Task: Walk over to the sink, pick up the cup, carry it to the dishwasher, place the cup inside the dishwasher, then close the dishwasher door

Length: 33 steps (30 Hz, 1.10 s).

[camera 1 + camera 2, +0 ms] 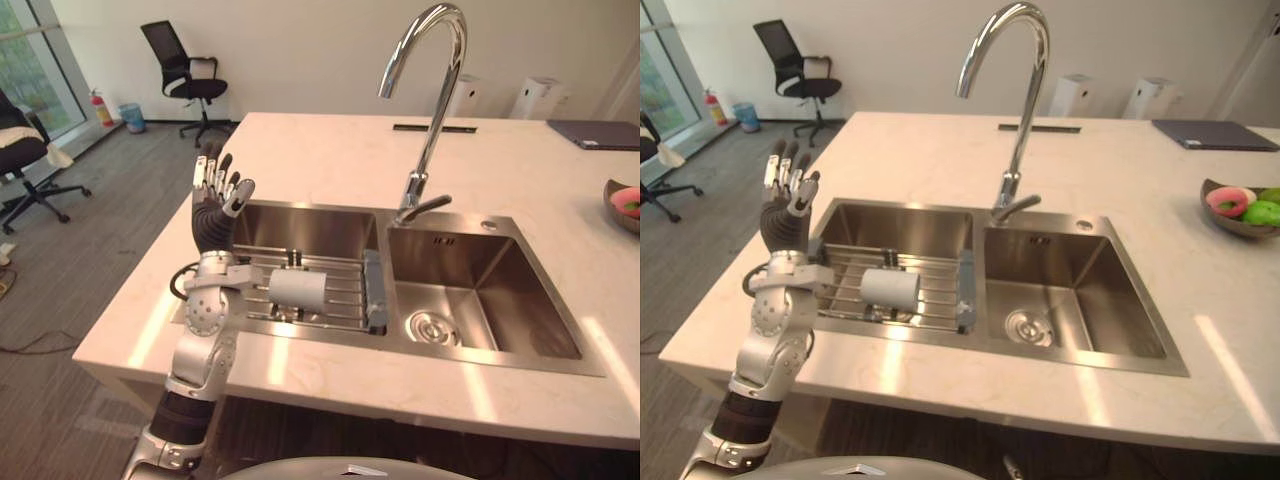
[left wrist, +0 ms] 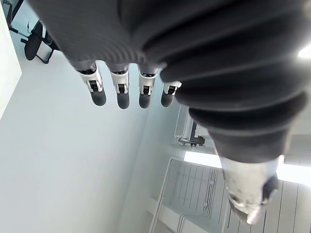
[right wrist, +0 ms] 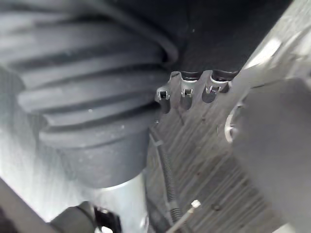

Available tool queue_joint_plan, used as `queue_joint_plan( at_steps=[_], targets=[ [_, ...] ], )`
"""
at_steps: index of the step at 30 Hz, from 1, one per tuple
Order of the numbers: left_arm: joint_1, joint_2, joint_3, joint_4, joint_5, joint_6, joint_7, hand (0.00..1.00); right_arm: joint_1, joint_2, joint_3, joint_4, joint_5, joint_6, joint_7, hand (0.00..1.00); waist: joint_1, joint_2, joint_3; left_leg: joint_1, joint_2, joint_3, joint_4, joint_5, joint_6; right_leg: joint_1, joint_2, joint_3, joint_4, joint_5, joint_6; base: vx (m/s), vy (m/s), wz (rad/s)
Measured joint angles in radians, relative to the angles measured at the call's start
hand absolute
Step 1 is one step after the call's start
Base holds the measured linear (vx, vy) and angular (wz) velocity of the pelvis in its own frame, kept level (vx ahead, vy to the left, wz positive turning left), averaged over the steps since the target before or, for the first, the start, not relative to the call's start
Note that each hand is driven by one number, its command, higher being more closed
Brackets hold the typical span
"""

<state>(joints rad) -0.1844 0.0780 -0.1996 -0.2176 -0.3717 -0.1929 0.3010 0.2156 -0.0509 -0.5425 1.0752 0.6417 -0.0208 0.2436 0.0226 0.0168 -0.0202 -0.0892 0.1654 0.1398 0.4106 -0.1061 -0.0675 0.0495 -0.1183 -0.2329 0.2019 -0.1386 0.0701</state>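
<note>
1. Two basins, one cup: the robot stands at the sink [image 1: 300, 336] with the walk over, by the look of it; the pick-up, the carry, the loading and the closing of the dishwasher door are all to come
2. Its left hand [image 1: 220, 195] is raised by the sink's 9 o'clock edge, fingers straight and pointing up, holding nothing
3. The pale cup [image 1: 298, 289] lies on its side on a wire rack [image 1: 345, 292] in the left basin [image 1: 300, 228], at about 4 o'clock from that hand and apart from it
4. The next move likely calls for the hand to tip over, drop toward the rack and curl round the cup's barrel; on those rods the cup may roll
5. The right basin [image 1: 500, 285], at 3 o'clock of the rack, holds only its drain strainer [image 1: 432, 327]; a bowl [image 1: 1230, 228] at the counter's 3 o'clock edge holds pink and green pieces
6. The right hand [image 3: 186, 96] hangs above the floor, open
</note>
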Motion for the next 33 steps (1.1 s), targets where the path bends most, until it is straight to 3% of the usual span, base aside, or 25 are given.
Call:
queue_joint_plan(
  at_steps=[2,7,15,19,22,27,33],
  targets=[
    [-0.047,0.000,-0.030,0.001,0.001,0.005,-0.027,0.00,-0.015,0.000,-0.042,0.000,-0.001,0.006,0.001,0.00,-0.010,0.002,0.000,0.045,-0.027,0.000,-0.176,0.025,-0.016,-0.038,-0.016,-0.030,0.006,-0.003,0.008,0.02,0.067,0.42],
    [-0.071,0.016,-0.057,0.004,0.004,0.088,-0.049,0.00,-0.039,0.016,-0.051,0.001,0.001,0.071,0.004,0.00,-0.003,-0.012,0.022,0.095,-0.053,0.004,-0.313,0.081,-0.015,-0.047,-0.030,-0.036,-0.015,0.002,0.013,-0.07,0.038,0.12],
    [-0.047,0.064,-0.097,0.152,0.170,0.179,-0.113,0.00,-0.038,0.025,-0.009,-0.021,-0.011,0.083,-0.016,0.00,-0.008,-0.007,0.019,0.144,-0.053,0.091,-0.421,0.102,-0.010,-0.041,-0.006,0.018,-0.135,0.099,0.026,-0.05,0.041,-0.27],
    [-0.004,0.112,-0.154,0.247,0.344,0.231,-0.155,0.00,-0.027,0.023,0.017,-0.041,-0.019,0.092,-0.017,0.00,-0.022,-0.006,0.019,0.154,-0.052,0.108,-0.435,0.102,-0.011,-0.010,0.006,0.026,-0.210,0.147,0.033,0.02,0.009,-0.14],
    [0.004,0.117,-0.173,0.277,0.399,0.233,-0.149,0.00,-0.027,0.017,0.027,-0.044,-0.019,0.089,-0.012,0.00,-0.022,-0.004,0.019,0.170,-0.052,0.109,-0.458,0.106,-0.016,0.004,0.012,0.025,-0.230,0.153,0.033,0.04,-0.005,-0.02],
    [0.007,0.168,-0.174,0.330,0.500,0.225,-0.054,0.00,-0.032,-0.004,0.026,-0.078,0.032,0.095,-0.004,0.00,-0.024,-0.005,0.019,0.187,-0.049,0.114,-0.477,0.108,-0.021,0.022,0.020,0.026,-0.254,0.159,0.031,0.06,-0.003,-0.02],
    [0.007,0.213,-0.176,0.391,0.703,0.175,0.049,0.00,-0.049,-0.018,0.024,-0.077,0.069,0.135,0.020,0.00,-0.025,-0.013,0.022,0.209,-0.049,0.152,-0.486,0.102,-0.025,0.026,0.021,0.053,-0.259,0.159,0.032,0.01,0.004,-0.14]
  ],
)
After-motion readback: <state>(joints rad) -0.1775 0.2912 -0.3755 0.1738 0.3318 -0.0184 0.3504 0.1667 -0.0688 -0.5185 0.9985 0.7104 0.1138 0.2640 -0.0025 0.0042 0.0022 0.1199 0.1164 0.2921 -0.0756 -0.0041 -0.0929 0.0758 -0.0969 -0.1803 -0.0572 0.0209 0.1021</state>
